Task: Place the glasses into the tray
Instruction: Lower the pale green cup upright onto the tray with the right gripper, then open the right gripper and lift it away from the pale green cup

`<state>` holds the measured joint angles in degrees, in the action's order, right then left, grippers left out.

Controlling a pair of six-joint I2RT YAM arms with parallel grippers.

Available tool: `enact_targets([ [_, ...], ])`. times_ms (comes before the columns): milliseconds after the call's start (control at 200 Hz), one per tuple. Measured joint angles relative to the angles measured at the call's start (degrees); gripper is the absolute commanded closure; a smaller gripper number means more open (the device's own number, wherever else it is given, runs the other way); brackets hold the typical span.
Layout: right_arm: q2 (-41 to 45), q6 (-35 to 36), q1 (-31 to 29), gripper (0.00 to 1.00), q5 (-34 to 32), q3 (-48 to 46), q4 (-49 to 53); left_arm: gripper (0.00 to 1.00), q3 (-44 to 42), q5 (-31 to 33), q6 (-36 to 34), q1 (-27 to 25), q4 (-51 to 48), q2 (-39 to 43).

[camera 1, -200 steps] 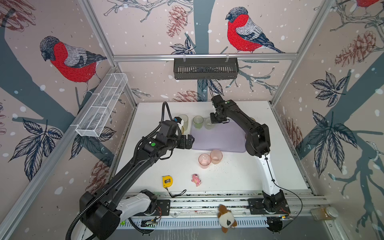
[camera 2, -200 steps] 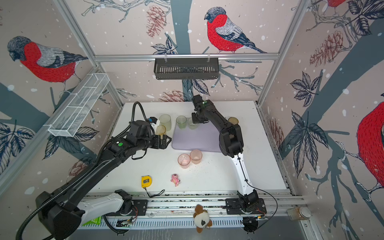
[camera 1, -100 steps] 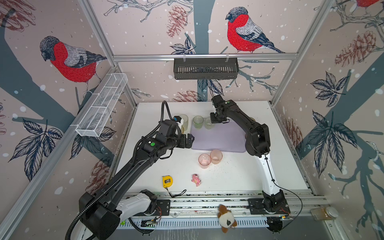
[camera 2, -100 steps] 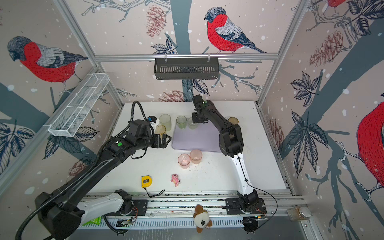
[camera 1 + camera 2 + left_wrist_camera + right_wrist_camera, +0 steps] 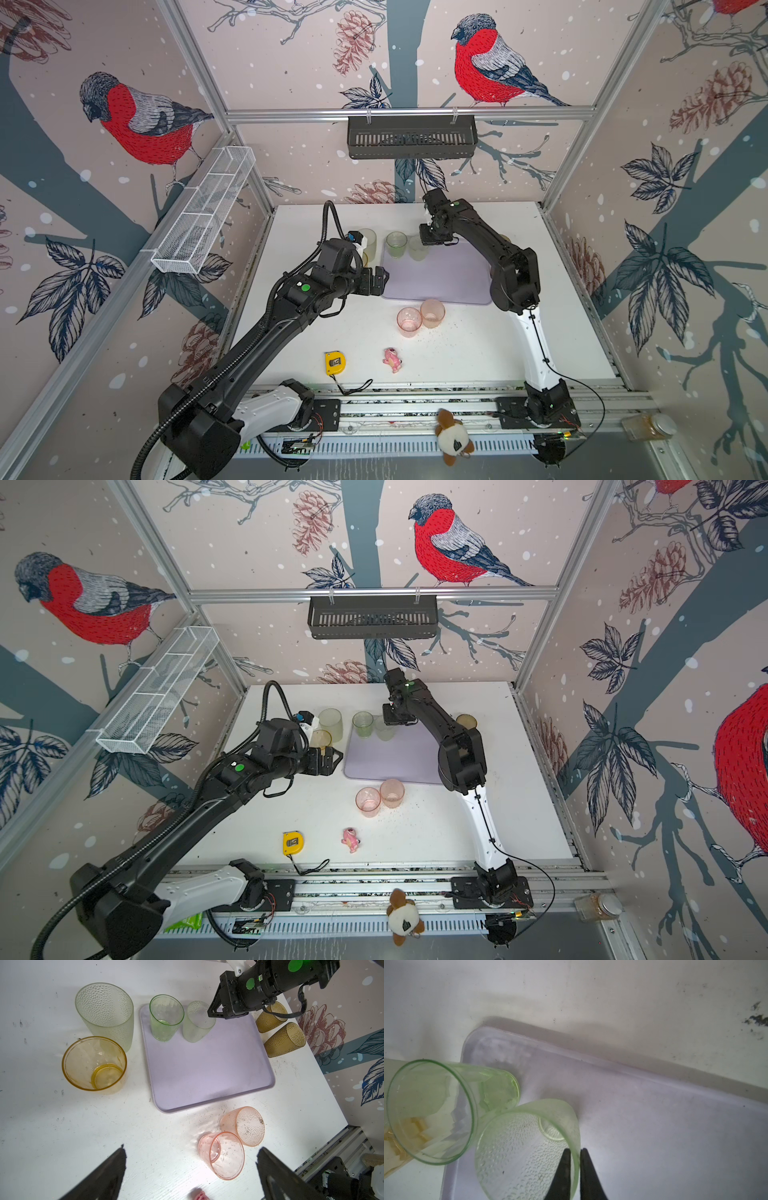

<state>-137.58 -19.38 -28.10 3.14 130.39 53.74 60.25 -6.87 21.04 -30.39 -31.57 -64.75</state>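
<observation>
Where the pale frosted-green dimpled plastic tumbler (image 5: 519, 1157) stands in the lavender rectangular plastic tray (image 5: 654, 1126), the right end effector (image 5: 575, 1149) straddles its wall; whether it is clamped is unclear.

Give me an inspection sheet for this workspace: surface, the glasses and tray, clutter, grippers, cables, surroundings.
Surface: white table, scuffed, dark specks near the pink tumblers.
Job's things: green tumbler and frosted tumbler in the tray; outside it, large frosted tumbler, amber tumbler, both pink tumblers, two brown tumblers.
Clutter: tape measure and pink toy on the table; plush toy at the front.
Grippers: left gripper open, empty; right gripper astride the frosted tumbler's rim, grip unclear.
Cables: left arm's hose loops above its wrist; nothing snagged seen.
Surroundings: black basket on the back wall, wire basket on the left wall.
</observation>
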Motion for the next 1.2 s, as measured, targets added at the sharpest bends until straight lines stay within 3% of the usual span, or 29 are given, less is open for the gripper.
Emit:
enact_targets([
  [275, -0.13, 0.0, 0.11, 0.81, 0.04, 0.22, -0.04, 0.02, 0.0, -0.02, 0.09, 0.0, 0.0, 0.02],
  [590, 0.24, 0.0, 0.26, 0.69, -0.24, 0.42, 0.0, 0.02, 0.46, -0.07, 0.2, 0.0, -0.02, 0.02],
  [1006, 6.51, -0.66, -1.05, 0.61, -4.02, 1.62, 0.98, 0.02, 3.02, -0.68, 1.38, 0.0, -0.81, 0.48],
  [1201, 10.38, -1.66, -2.71, 0.53, -6.75, 1.64, 3.04, 0.02, 3.1, -1.09, 1.68, 0.0, -1.09, 2.47],
])
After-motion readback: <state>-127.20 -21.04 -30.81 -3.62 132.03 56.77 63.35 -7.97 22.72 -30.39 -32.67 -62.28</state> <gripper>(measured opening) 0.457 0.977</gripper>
